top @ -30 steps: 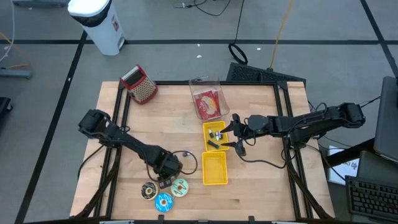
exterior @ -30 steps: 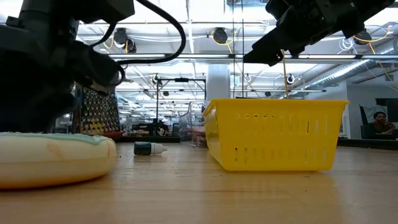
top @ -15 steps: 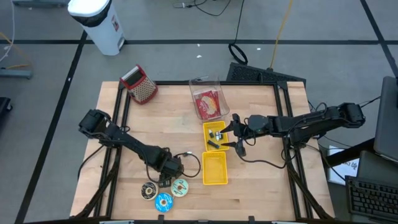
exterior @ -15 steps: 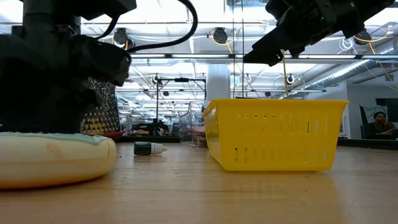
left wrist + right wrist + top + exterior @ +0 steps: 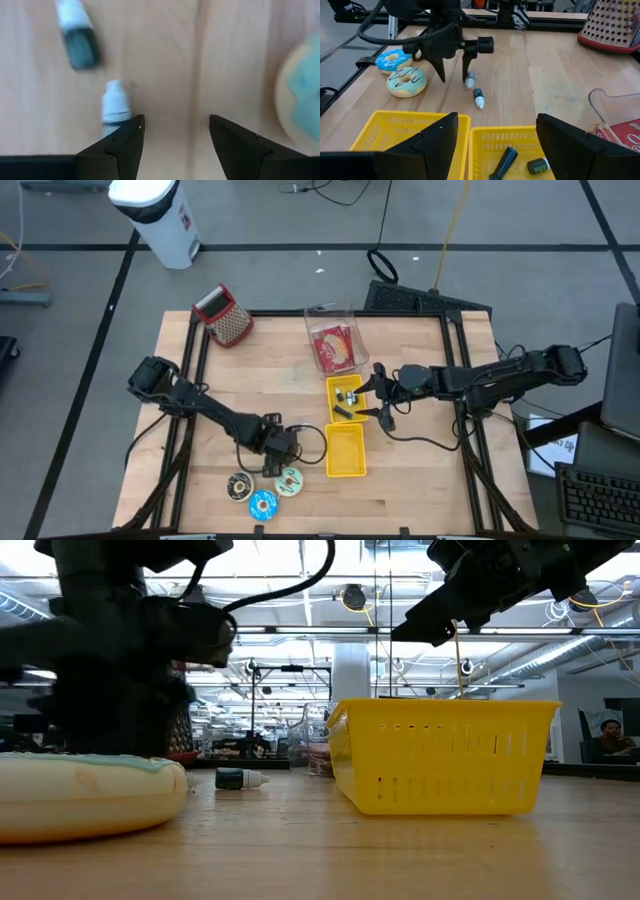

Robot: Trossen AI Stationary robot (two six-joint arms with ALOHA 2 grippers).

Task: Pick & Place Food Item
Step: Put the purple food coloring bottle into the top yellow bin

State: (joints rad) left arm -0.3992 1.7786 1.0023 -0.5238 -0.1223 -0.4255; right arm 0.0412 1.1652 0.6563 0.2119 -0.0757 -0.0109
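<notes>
On the wooden table, the left claw, fingers apart, has shifted toward the yellow bins.

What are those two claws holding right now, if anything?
Nothing. The left claw stands open above the table beside two small bottles, gripping neither. The right claw hangs open and empty over the yellow bins.

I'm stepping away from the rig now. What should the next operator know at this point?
Left gripper: open, empty, low over the table beside two small bottles, near three donuts at the front.
Right gripper: open, empty, hovering by the far yellow bin.
Far bin holds some small bottles; near yellow bin looks empty.
Done: no donut binned.
Left: pick a donut, place it in a bin.
</notes>
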